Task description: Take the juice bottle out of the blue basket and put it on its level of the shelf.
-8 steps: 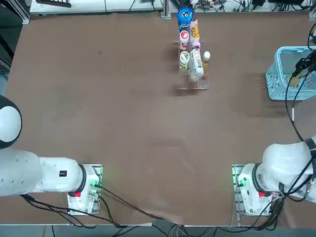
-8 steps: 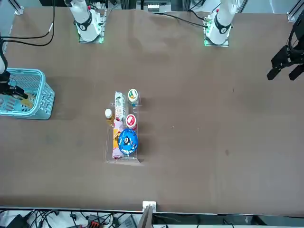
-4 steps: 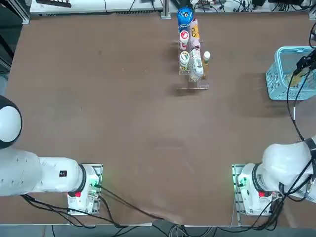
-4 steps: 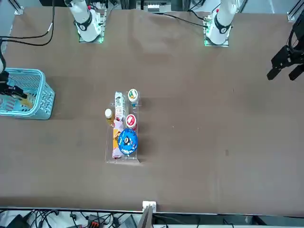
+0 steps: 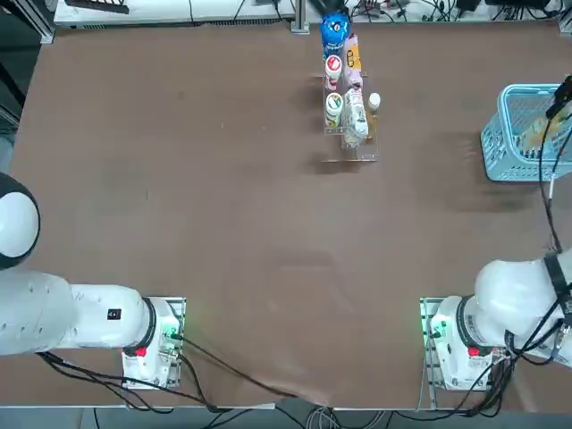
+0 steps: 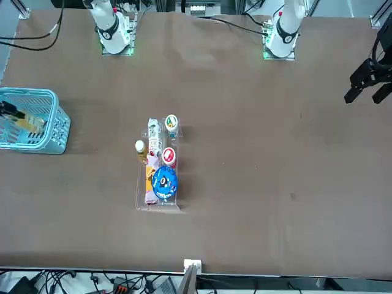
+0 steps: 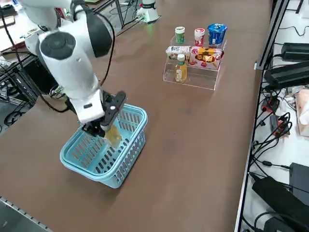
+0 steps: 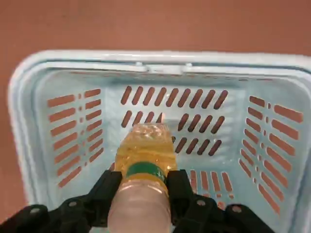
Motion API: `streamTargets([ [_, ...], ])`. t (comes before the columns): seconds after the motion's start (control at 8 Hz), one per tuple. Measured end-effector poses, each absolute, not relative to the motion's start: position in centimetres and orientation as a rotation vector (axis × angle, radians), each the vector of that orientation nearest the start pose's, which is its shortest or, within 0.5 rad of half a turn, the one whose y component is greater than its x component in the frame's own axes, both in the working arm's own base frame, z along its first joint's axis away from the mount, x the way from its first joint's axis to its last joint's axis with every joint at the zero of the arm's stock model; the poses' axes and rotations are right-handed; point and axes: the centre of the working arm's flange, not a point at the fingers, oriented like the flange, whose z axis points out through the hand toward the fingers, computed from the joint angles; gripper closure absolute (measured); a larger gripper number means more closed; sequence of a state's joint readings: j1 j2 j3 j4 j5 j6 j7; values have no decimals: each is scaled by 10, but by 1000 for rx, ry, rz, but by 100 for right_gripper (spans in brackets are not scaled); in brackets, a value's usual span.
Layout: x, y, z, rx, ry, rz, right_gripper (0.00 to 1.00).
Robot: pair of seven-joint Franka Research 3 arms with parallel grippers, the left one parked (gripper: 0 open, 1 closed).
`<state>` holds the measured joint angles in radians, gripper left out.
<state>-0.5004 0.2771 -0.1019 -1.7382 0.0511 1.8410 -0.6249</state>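
The right gripper (image 8: 141,191) is clamping the juice bottle (image 8: 144,160) by its upper body, one black finger (image 8: 108,191) pressing on each side, with the white cap pointing back toward the wrist and the yellow-orange base hanging ahead of the jaws. The bottle is hanging over the inside of the blue basket (image 7: 130,140); whether its base is touching the basket floor cannot be told.

Risks from here, as I judge them: the bottle is smooth and rounded, and the jaws are gripping it close to the neck, so it could be swinging or slipping downward between the pads during a quick move. The basket's rim and lattice walls are surrounding the bottle's lower part on every side, so a sideways move before the base is clearing the rim could be snagging the bottle or dragging the light basket along. At the shelf (image 7: 193,72), well apart from the jaws, a matching bottle (image 7: 181,68) is already standing on the lowest level, and the see-through tiers are narrow, so a careless approach could be knocking it or its neighbours over.

Counting: one basket, one shelf, one juice bottle in the jaws and one twin on the rack. Also on the rack are one blue-topped container (image 7: 216,33), two small capped bottles and two packs lying flat.
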Motion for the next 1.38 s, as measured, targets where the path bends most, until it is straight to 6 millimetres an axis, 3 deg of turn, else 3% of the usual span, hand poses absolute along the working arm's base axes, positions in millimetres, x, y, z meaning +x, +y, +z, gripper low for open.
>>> streamTargets([
  [0.25, 520, -333, 441, -3019, -43, 192, 45],
  [0.5, 536, -303, 485, -3043, -86, 193, 45],
  [0.88, 571, -221, 548, -3085, -66, 183, 45],
  [1.38, 615, -90, 557, -3122, -14, 163, 45],
])
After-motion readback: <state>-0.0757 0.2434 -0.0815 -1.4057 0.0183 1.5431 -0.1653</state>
